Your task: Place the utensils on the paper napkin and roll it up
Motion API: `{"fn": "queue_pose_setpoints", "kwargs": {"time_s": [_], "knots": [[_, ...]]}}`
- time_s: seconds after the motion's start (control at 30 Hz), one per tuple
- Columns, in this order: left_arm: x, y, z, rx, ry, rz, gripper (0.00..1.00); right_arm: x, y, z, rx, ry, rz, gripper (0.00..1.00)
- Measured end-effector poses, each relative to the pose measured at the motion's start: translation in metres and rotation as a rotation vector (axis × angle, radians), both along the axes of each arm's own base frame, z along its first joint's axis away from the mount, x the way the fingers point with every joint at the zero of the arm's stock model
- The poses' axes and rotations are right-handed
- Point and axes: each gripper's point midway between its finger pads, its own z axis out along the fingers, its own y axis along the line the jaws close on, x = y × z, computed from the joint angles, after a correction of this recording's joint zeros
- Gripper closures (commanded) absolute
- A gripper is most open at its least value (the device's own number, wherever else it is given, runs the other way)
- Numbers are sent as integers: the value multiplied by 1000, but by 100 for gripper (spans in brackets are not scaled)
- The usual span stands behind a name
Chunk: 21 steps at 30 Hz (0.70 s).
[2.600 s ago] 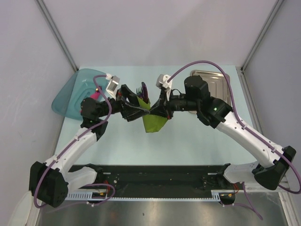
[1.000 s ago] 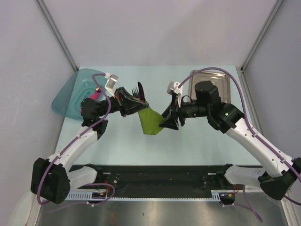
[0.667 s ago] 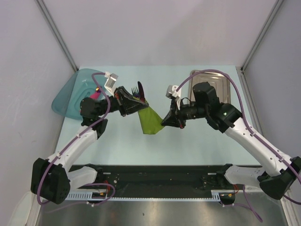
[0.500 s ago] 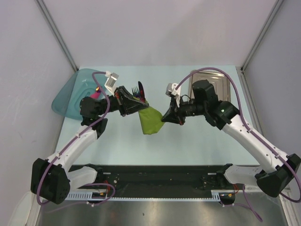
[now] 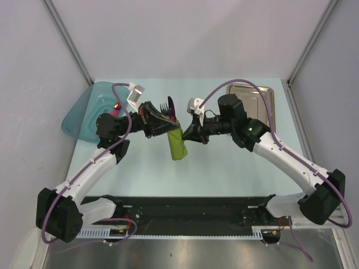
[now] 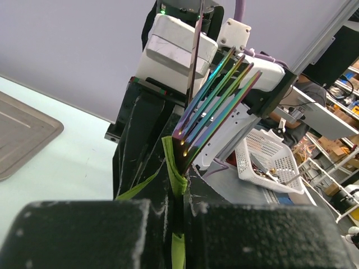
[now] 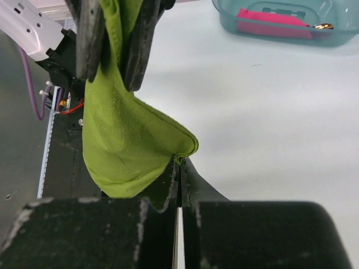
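Note:
The olive-green paper napkin (image 5: 177, 144) hangs folded in the air between both arms, above the table. My left gripper (image 5: 164, 126) is shut on its upper part with the iridescent utensils (image 5: 167, 107) inside the fold. In the left wrist view the fork tines (image 6: 216, 92) stick up out of the napkin (image 6: 175, 168), which is pinched in the left gripper (image 6: 179, 208). My right gripper (image 5: 187, 135) is shut on the napkin's right edge. The right wrist view has the right gripper (image 7: 180, 167) biting the folded edge of the napkin (image 7: 123, 151); the left fingers (image 7: 90, 39) clamp it above.
A teal plastic tub (image 5: 87, 109) holding a pink napkin rolled around cutlery sits at the back left; it also shows in the right wrist view, tub (image 7: 291, 35) and pink roll (image 7: 275, 29). A steel tray (image 5: 259, 93) lies at the back right. The right wrist's white camera block (image 6: 174, 50) is close to the fork tines.
The right gripper closed on the napkin's right edge and carried it left toward the left gripper, so the napkin now hangs narrower. The left gripper closed on the napkin too.

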Motion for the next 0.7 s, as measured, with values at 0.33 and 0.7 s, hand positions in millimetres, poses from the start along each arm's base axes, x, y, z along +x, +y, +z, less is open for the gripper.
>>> {"fn": "queue_pose_setpoints", "kwargs": {"time_s": [0.33,0.7], "knots": [[19,-4,-7,-11,75,45,100,22,0,-10,12,51,-155,41],[78,15,-6,17,113,356,100,109,-80,18,41,170,-594,51]]}}
